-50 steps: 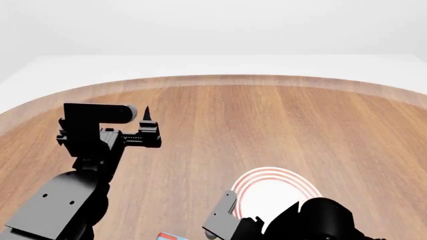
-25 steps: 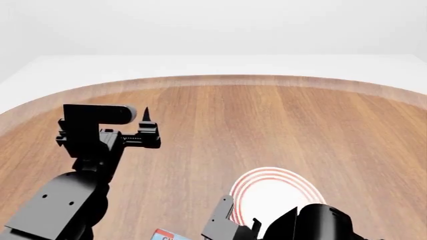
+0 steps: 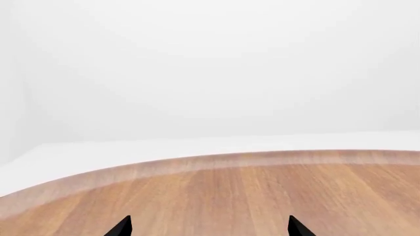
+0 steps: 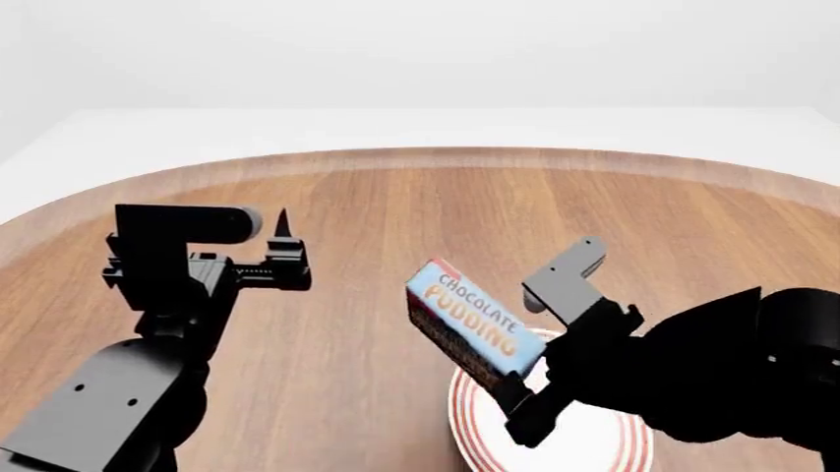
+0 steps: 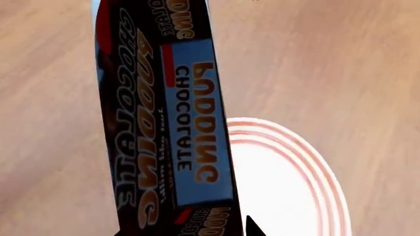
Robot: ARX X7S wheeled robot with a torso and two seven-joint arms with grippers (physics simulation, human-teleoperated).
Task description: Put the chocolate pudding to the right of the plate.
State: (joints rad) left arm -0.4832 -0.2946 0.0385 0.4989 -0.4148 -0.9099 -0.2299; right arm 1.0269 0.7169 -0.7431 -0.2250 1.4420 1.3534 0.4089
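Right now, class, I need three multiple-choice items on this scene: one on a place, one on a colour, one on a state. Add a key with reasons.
1. Where is the pudding?
A. Flat on the table
B. Held in the air, over the plate's left edge
C. In the left gripper

2. What colour are the plate's rings?
A. Red
B. Green
C. Black

3. How is the left gripper?
A. Shut on the pudding
B. Shut on the plate
C. Open, empty

Key: B, the right gripper holds it tilted above the plate; A, red rings circle the rim; C, its fingertips stand apart over the bare table.
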